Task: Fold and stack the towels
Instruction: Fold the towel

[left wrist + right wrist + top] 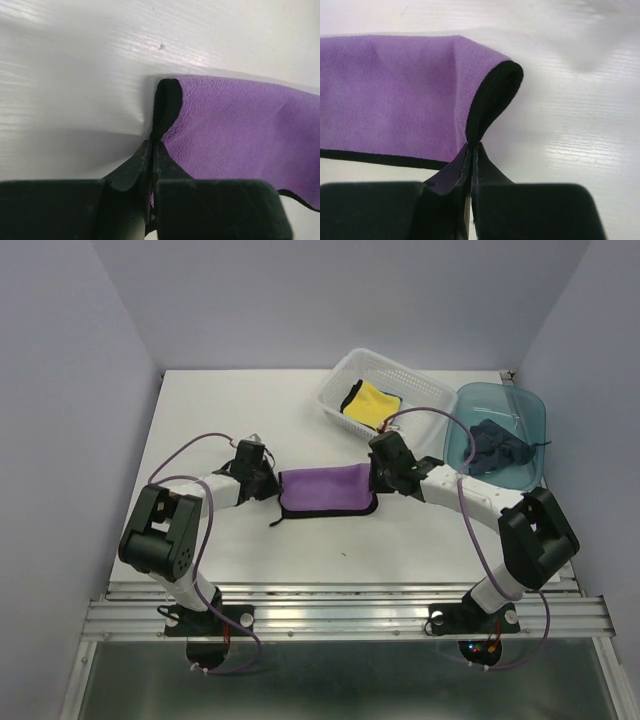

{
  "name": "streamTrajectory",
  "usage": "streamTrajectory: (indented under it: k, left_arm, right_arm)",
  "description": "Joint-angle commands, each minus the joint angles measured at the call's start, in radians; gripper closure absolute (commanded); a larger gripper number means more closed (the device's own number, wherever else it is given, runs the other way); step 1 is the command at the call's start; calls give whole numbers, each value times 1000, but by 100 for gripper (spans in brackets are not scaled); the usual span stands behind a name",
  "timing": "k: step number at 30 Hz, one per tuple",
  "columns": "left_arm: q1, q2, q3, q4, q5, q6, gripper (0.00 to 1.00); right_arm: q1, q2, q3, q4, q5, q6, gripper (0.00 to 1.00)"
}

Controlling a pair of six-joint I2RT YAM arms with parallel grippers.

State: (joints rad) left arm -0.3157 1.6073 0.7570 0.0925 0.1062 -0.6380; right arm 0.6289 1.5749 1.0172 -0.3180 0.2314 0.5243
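From above, the purple towel (327, 490) lies on the tabletop (250, 410) between the arms, yellow towel (370, 403) in the white basket (405, 370), dark towel (497, 445) in the teal bin (527, 405). The wrist views show left jaws and right jaws each clenched on its black-edged corners

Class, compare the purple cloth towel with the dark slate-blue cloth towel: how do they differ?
The purple cloth towel lies on the white table; the dark slate-blue cloth towel sits in the translucent teal plastic bin. The purple one is spread mostly flat; the dark one is crumpled. The left gripper and right gripper each pinch an end of the purple towel; nothing touches the dark one. Both are soft cloth.
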Motion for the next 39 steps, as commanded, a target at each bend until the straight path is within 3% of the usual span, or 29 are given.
streamTrajectory:
  k: [1,4,18,39]
  left_arm:
    - [-34,-10,-24,-2,20,-22,100]
    - [-46,-14,-24,4,21,-26,100]
    - [-92,-14,-47,42,33,-57,100]
    - [-95,-32,-74,70,55,-60,100]
  right_arm:
    - [5,-32,23,0,-110,-61,99]
    - [15,-23,46,7,-213,-75,99]
    - [103,94,204,30,-388,-83,99]
    - [172,356,403,102,-452,16,99]
